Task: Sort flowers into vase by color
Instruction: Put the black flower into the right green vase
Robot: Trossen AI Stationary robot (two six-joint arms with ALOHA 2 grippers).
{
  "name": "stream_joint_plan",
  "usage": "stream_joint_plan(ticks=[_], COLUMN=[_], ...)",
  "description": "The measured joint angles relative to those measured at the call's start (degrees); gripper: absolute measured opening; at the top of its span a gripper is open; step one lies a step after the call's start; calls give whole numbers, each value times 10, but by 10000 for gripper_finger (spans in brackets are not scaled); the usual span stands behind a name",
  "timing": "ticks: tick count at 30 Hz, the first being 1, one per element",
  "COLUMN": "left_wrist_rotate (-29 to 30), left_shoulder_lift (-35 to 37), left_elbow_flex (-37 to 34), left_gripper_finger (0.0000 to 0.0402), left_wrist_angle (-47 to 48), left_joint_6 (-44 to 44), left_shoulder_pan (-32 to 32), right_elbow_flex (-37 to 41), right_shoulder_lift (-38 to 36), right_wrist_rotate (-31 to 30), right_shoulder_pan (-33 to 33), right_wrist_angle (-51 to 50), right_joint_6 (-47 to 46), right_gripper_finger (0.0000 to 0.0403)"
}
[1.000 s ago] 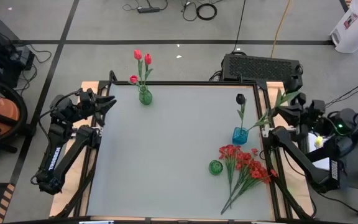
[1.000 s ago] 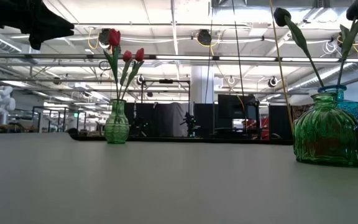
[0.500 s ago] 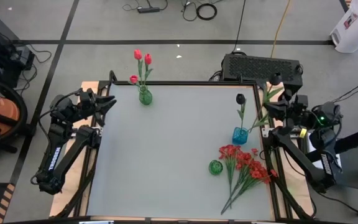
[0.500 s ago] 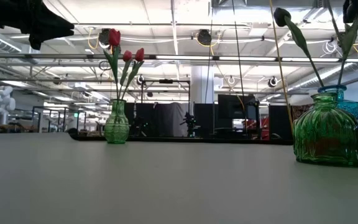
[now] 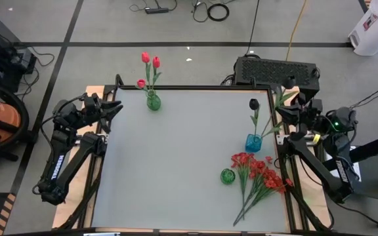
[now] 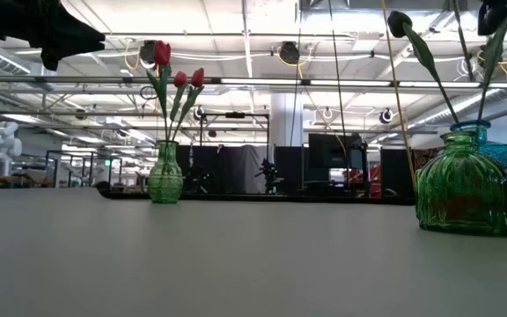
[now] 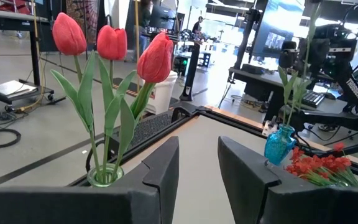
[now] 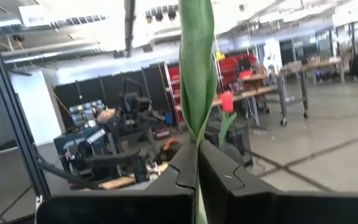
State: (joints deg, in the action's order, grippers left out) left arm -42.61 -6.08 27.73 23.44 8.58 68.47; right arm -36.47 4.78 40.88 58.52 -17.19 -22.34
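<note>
My right gripper [image 5: 294, 113] is at the table's right edge, shut on a long green-stemmed flower [image 5: 282, 99]. The flower's dark bud [image 6: 493, 14] shows high in the low view. Its lower stem [image 5: 270, 127] slants into the blue vase [image 5: 253, 142], which also holds one black tulip [image 5: 254, 103]. A small green vase [image 5: 226, 176] stands empty beside a bunch of red blossoms [image 5: 261, 172] lying on the table. Three red tulips [image 7: 109, 43] stand in a green vase [image 5: 153, 101] at the far left. My left gripper [image 7: 197, 146] is open and empty beside that vase. My right gripper pinches the flower's stem and a long green leaf [image 8: 195, 127] between its two shut fingers, partway along the stem. The leaf rises past the fingertips [image 8: 185, 163]. The flower is tilted, its lower stem slanting down into the blue vase.
The grey table top [image 5: 182, 151] is bare across its middle and left. A black box [image 5: 275, 69] sits beyond the far right corner. Wooden frame edges [image 5: 287, 190] run along the table's sides.
My right gripper has moved toward the table's left, nearer the blue vase, and has turned. The held flower has swung with it, its leaves and bud shifting left in the low view. The left arm has kept still.
</note>
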Motion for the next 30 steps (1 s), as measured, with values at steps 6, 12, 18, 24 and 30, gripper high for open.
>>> stream_joint_plan(ticks=[6,12,18,24,30], left_wrist_rotate=[0,0,0,0,0], left_shoulder_lift=[0,0,0,0,0], left_elbow_flex=[0,0,0,0,0], left_gripper_finger=[118,118,118,118,118], left_wrist_angle=[0,0,0,0,0], left_joint_6=[0,0,0,0,0], left_shoulder_pan=[0,0,0,0,0], right_elbow_flex=[0,0,0,0,-8], right_shoulder_lift=[0,0,0,8,51], right_wrist_rotate=[-1,-12,-76,-148,-143], right_shoulder_pan=[0,0,0,0,0], right_wrist_angle=[34,72,75,67,45], right_joint_6=[-6,-4,26,26,16], right_gripper_finger=[0,0,0,0,0])
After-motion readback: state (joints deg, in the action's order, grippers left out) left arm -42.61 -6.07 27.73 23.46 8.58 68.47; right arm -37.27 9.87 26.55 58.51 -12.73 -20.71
